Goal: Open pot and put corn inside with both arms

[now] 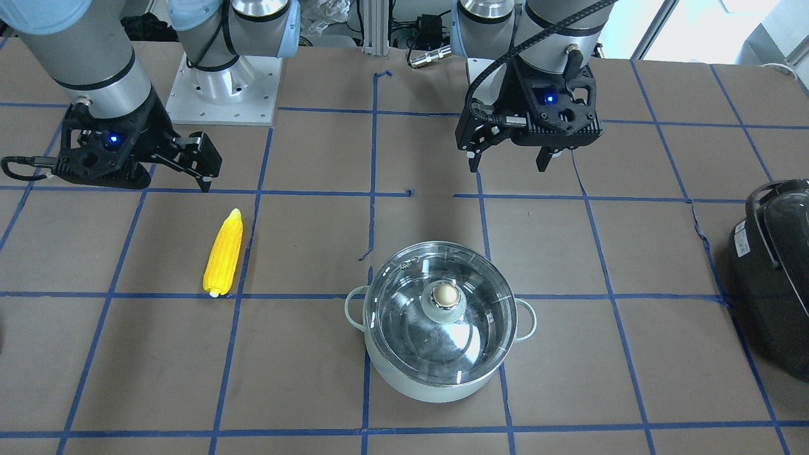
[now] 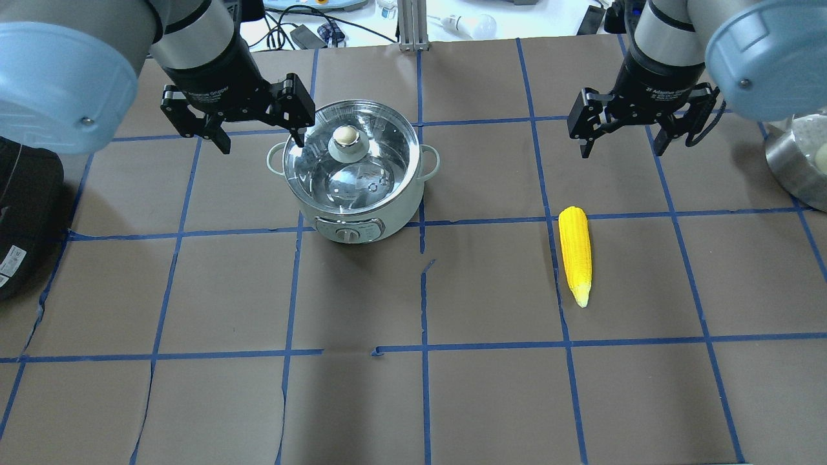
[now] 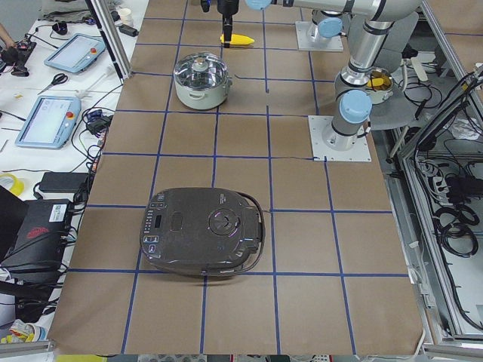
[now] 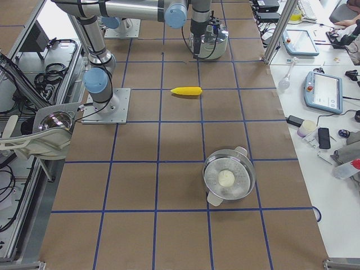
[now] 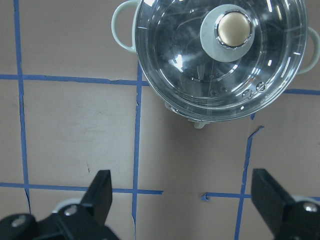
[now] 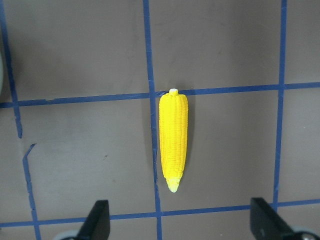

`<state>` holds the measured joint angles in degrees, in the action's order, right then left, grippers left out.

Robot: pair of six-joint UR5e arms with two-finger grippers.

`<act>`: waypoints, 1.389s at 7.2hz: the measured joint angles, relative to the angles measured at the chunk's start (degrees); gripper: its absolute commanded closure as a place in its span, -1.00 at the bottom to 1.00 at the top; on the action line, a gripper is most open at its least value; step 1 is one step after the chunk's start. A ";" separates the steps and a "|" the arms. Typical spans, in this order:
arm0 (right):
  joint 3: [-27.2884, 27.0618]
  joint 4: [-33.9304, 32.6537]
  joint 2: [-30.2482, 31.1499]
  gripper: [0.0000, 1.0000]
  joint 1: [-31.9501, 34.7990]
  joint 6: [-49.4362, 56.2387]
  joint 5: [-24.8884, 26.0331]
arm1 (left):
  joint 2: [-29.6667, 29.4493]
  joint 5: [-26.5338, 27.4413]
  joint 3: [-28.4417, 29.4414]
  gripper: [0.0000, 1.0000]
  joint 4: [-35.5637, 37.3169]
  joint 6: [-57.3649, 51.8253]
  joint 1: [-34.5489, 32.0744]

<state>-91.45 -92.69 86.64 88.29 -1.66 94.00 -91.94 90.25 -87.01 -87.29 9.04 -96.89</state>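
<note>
Far left, black appliance (image 2: 26,219) sits at the table (image 2: 491,400) end, well apart from everything else. Left gripper (image 2: 261,141) hangs above the brown paper on the robot's side of the pot (image 2: 387,216), jaws spread wide, gripping nothing and touching nothing. Pot stands left of centre, glass lid (image 2: 362,174) seated on it, beige knob (image 2: 344,135) up. Right of centre, the corn (image 2: 575,255) lies flat beside a blue tape line (image 2: 555,271), tapered tip toward the robot, well apart from the pot. Right gripper (image 2: 621,150) hangs above the table near the corn, jaws also wide, empty. Far right edge, a steel bowl (image 2: 791,168), partly hidden by the right arm's joint.
</note>
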 measured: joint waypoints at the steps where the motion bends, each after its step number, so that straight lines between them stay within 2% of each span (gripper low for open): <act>1: -0.05 -1.46 -1.02 -1.00 -0.05 -0.21 1.22 | -0.23 -0.10 0.00 -1.00 0.06 -0.58 -0.09; 3: -0.23 -4.37 -3.84 -1.00 -0.24 -0.33 1.27 | -2.67 -0.14 0.25 -1.00 1.77 -1.66 -0.16; 4: -1.24 -7.77 -5.60 -1.00 -0.49 -0.28 1.14 | -5.89 -0.17 0.62 -1.00 4.71 -2.58 -0.05; 6: -8.20 -17.31 -6.87 -1.00 -1.97 -0.03 1.12 | -14.54 -0.50 3.23 -1.00 9.90 -1.32 -0.13; 8: -15.79 -23.35 -7.04 -1.00 -4.22 -0.02 0.49 | -21.63 -0.87 8.47 -1.00 11.46 1.27 -1.52; 10: -19.88 -27.78 -8.00 -1.00 -4.73 0.13 -5.92 | -25.59 -0.68 11.33 -1.00 11.53 1.95 -3.46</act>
<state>-111.33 -120.47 78.64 83.55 -1.53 88.08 -117.53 89.57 -75.68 -75.76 10.99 -100.35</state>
